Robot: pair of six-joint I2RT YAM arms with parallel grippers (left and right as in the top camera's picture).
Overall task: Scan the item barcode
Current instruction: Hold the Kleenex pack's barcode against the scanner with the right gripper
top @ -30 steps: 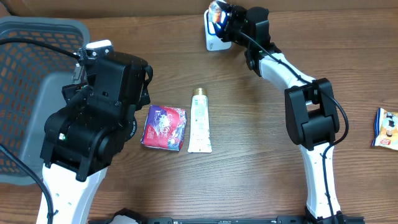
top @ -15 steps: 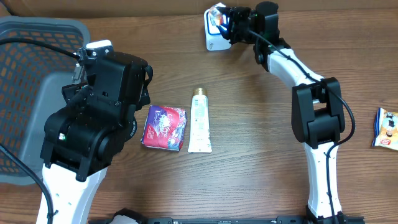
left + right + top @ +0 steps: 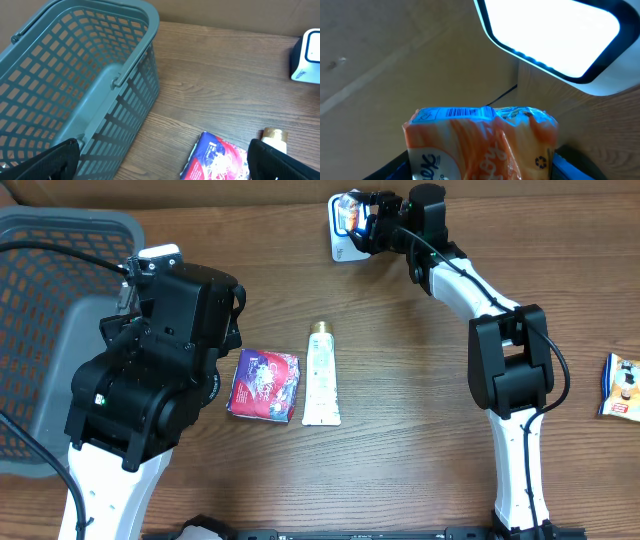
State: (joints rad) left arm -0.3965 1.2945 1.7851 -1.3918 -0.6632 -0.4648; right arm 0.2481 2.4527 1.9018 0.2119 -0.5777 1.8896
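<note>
Right gripper (image 3: 358, 216) holds orange packet (image 3: 480, 145) between half-spread fingers, barcode end up close to white scanner (image 3: 555, 35) at far edge of table (image 3: 420, 430). Left gripper (image 3: 160, 167) wide open, nothing in it, near basket (image 3: 75, 75) at left edge. Red-blue packet (image 3: 264, 384) and tube (image 3: 321, 375) side by side mid table

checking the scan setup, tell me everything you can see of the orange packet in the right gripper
The orange packet is a soft, slightly puffy pack in glossy, crinkled wrap. It is orange and white, with a blue strip along its top edge that carries a barcode, and a small recycling mark at its lower right. It sits between the fingers of the right gripper, which flank its two sides. Its barcode edge points toward the lit white window of the scanner, close to it but with no visible contact.
</note>
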